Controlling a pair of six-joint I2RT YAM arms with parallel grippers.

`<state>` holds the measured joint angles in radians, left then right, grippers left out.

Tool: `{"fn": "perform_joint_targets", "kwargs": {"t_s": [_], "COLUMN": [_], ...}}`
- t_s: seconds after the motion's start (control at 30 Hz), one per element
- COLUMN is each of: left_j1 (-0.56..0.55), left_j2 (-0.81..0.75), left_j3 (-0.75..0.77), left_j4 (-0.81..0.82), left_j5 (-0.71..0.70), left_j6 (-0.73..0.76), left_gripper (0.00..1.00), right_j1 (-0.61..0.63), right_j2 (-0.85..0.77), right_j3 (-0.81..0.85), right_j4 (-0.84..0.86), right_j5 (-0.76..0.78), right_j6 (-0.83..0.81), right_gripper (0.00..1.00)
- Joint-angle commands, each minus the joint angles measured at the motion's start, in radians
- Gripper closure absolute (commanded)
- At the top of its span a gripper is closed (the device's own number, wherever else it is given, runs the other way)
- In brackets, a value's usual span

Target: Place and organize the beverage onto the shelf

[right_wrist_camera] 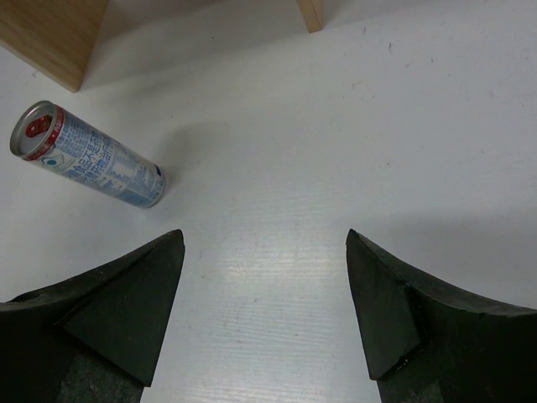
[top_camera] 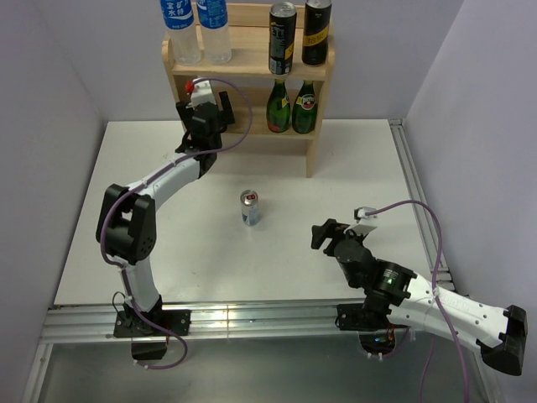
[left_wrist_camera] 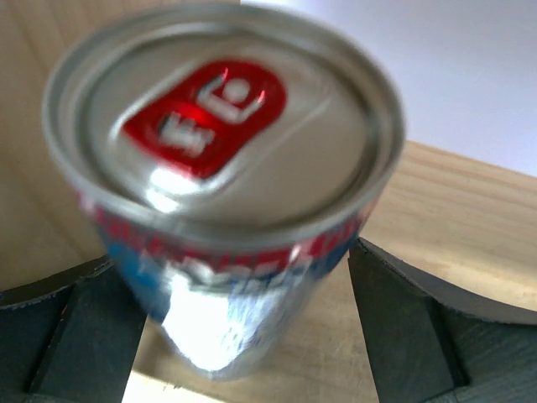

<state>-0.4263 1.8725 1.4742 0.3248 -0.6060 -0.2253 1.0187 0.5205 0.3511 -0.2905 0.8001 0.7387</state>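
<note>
The left end effector (left_wrist_camera: 235, 277) is open around a slim silver red-tabbed can (left_wrist_camera: 222, 168) in the lower tier of the light-wood shelf (top_camera: 314, 143), at the far edge of the white worktop (top_camera: 151, 277). The right end effector (right_wrist_camera: 264, 239) hangs open by the near edge.

The left arm (top_camera: 172, 175) and right arm (top_camera: 457, 312) share white links, bulky black joint housings and black bases. A purple cable (top_camera: 417, 220) loops along each. The fingers (right_wrist_camera: 113, 315) are matte black wedges. A green light (top_camera: 388, 286) glows on the right arm.
</note>
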Motion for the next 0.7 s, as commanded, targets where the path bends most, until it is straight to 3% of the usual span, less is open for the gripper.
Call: {"fn": "perform_joint_targets", "kwargs": {"t_s": [0.0,0.37,0.67], "left_j1": [0.015,-0.026,-0.081], "left_j2": [-0.082,-0.193,-0.407], "left_j3": [-0.023,-0.068,-0.164], "left_j4": [0.031,-0.052,-0.153], "left_j5": [-0.021,-0.041,-0.032], "left_j6": [0.001,-0.005,-0.043], "left_gripper": [0.01,0.01,0.01], "right_j1": [0.006,0.006,0.006], "right_j2": [0.006,0.015,0.012], "right_j3": [-0.008,-0.015,-0.018], "right_j4": [0.039,0.047,0.051], "right_j5": [0.033,0.039,0.04], "right_j6": [0.001,0.004,0.008], "right_gripper": [0.15,0.15,0.15]}}
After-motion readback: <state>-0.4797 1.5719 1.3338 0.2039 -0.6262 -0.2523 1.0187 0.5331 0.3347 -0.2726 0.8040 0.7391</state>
